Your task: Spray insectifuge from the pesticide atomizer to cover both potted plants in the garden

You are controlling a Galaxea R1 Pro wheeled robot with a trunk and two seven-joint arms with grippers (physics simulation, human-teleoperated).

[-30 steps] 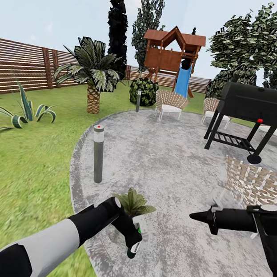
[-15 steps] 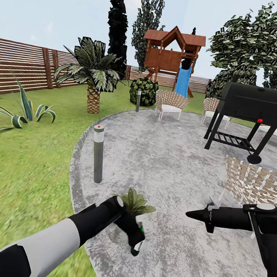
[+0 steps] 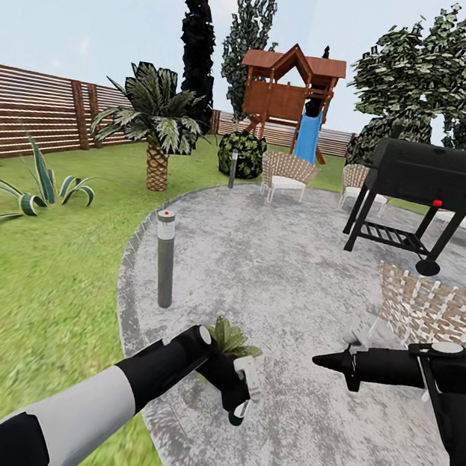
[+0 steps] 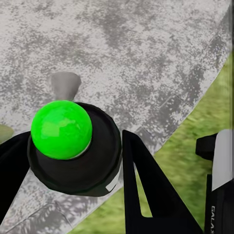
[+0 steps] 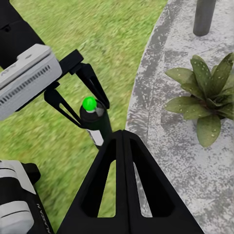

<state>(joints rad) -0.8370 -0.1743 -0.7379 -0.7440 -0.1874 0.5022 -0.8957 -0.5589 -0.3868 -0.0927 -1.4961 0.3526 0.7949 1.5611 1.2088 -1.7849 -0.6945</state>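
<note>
Left gripper [image 3: 242, 394]: low over the patio [image 3: 294, 274] edge in the head view, at the end of the black and white left arm [image 3: 84, 398]. Its fingers [image 5: 83, 90] pinch the atomizer [image 5: 95, 124] from both sides.
Atomizer: a dark bottle with a white label band and a bright green cap [image 4: 62, 129], held between the left fingers. In the right wrist view it stands roughly upright, cap up, over the border of lawn [image 3: 35, 283] and paving. In the left wrist view the cap faces the camera and a grey nozzle [image 4: 65, 85] sticks out past the black collar.
Plant [image 3: 230, 341]: a low rosette of olive leaves on the patio near its rim, just behind the left gripper in the head view. In the right wrist view it [image 5: 204, 102] lies beside the bottle, apart from it.
Right gripper [image 3: 326, 362]: held above the paving to the robot's right, pointing toward the left gripper, well apart from it. Its fingers [image 5: 122, 185] are pressed together, with nothing between them.
Lamp post [image 3: 163, 258]: grey bollard at the patio rim, beyond the plant.
Surroundings: palm [image 3: 157, 118], agave [image 3: 36, 185], slatted fence [image 3: 33, 112], playhouse [image 3: 286, 94] with blue slide [image 3: 307, 138], black grill [image 3: 422, 189], wicker chairs [image 3: 284, 173].
</note>
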